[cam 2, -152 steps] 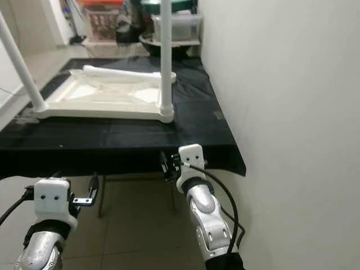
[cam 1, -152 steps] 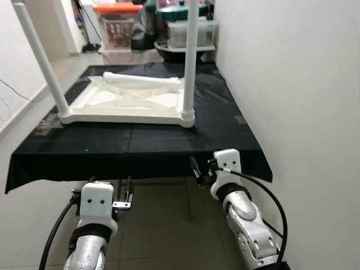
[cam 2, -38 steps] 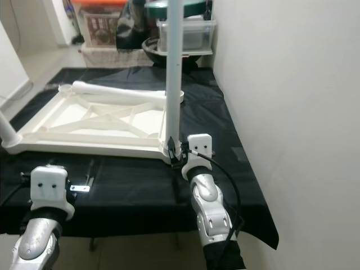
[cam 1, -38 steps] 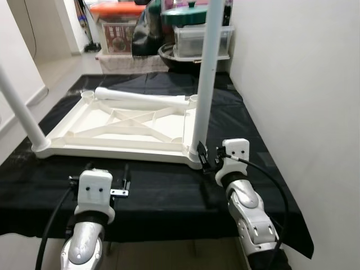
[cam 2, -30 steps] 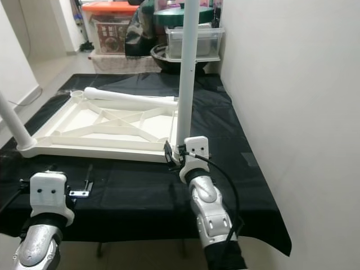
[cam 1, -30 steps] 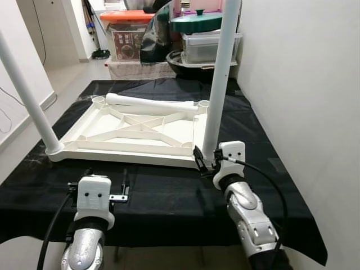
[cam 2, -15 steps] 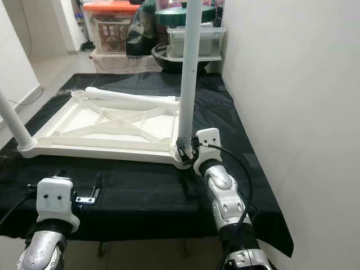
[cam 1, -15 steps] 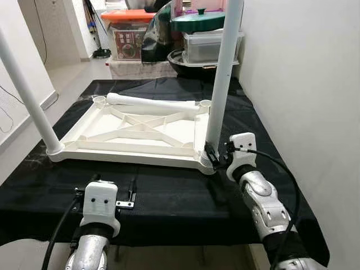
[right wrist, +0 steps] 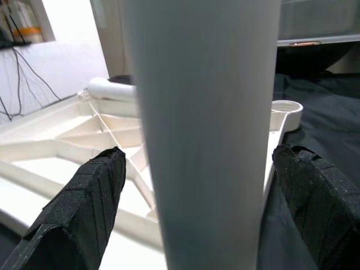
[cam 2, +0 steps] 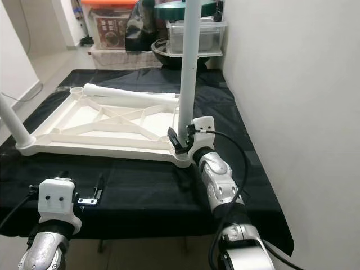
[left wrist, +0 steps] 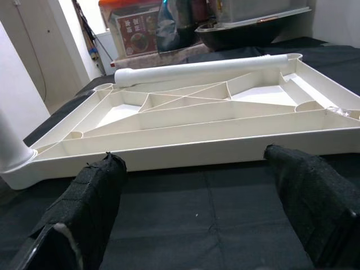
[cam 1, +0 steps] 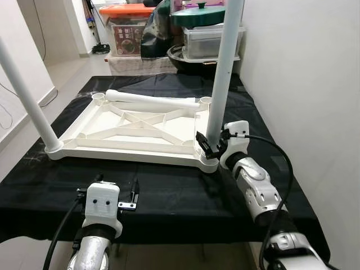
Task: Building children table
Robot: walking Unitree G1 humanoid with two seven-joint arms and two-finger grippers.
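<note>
Jaws of the right gripper (cam 1: 206, 147) stand wide apart around the base of an upright white table leg (cam 1: 223, 67) at centre right of the frame; the right wrist view shows one black finger (right wrist: 84, 208) on each side of the leg with a gap between, so they are not pressing on it; the leg rises from the near right corner socket of the upturned white tabletop (cam 1: 135, 128), which lies flat on the black-clothed counter (cam 1: 169, 191) across the middle of the frame; a second upright leg (cam 1: 25, 93) stands in the near left corner socket at the left edge; a loose leg (cam 1: 152, 101) lies across the far edge of the tabletop, resting on its ribbed underside between the two far corner sockets; jaws of the left gripper (cam 1: 115, 197) are also spread wide and hold nothing, poised low over the cloth at lower left, near the front rim of the tabletop but apart from it; the left wrist view looks between its fingers (left wrist: 90, 208) along the tabletop's cross-braced underside; a plain white wall (cam 1: 304, 84) runs down the right side of the frame; storage bins (cam 1: 132, 31) and a clear lidded box (cam 1: 211, 42) crowd the upper centre beyond the counter.
</note>
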